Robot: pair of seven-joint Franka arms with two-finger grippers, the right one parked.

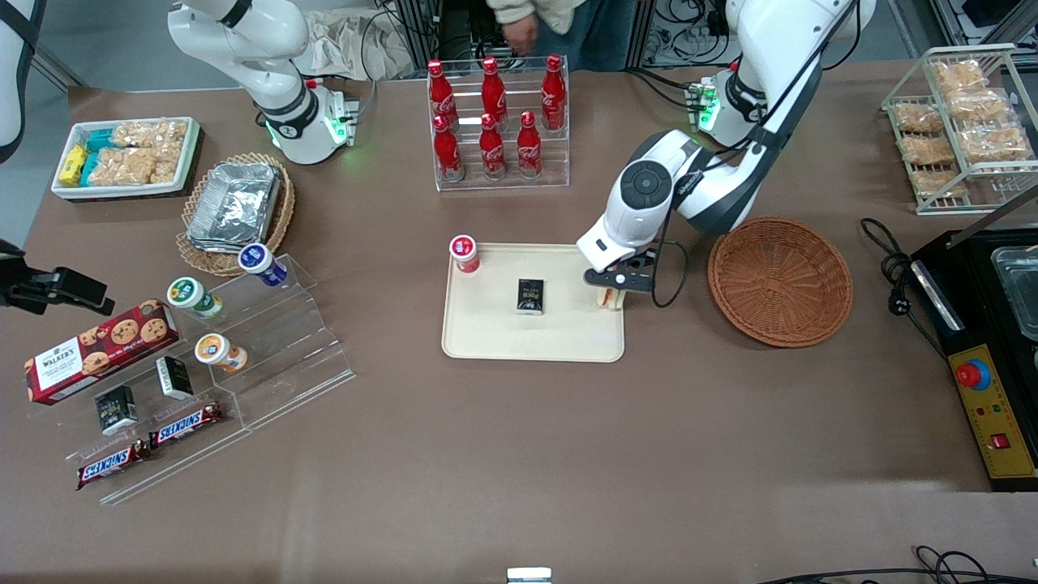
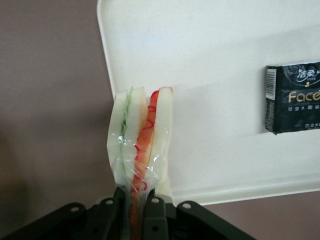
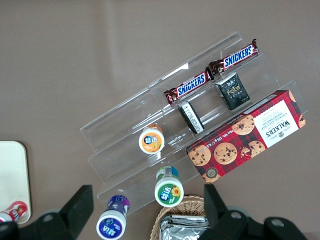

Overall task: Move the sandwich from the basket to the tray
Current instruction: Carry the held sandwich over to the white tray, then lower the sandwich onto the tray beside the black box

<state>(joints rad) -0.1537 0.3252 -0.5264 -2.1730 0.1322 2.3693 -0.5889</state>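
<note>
Placing step — the left gripper [image 2: 134, 212], fingers [image 2: 111, 217] clamped on the plastic-wrapped triangular white-bread sandwich [image 2: 142, 142], holds it over the cream rectangular tray [image 1: 495, 337], at the rim nearest the emptied reddish-brown wicker basket [image 1: 780, 280]; next — lower, release.

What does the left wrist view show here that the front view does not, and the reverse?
Only the left wrist view shows the sandwich's layers: white bread with green and orange-red filling under clear wrap, and the gripper's fingers shut on its lower end.

Only the front view shows the basket, with nothing in it, lying toward the working arm's end of the table beside the tray, and a red-capped cup at the tray's corner.

Both show the sandwich held over the tray's edge, and the black tissue pack lying on the tray.
</note>
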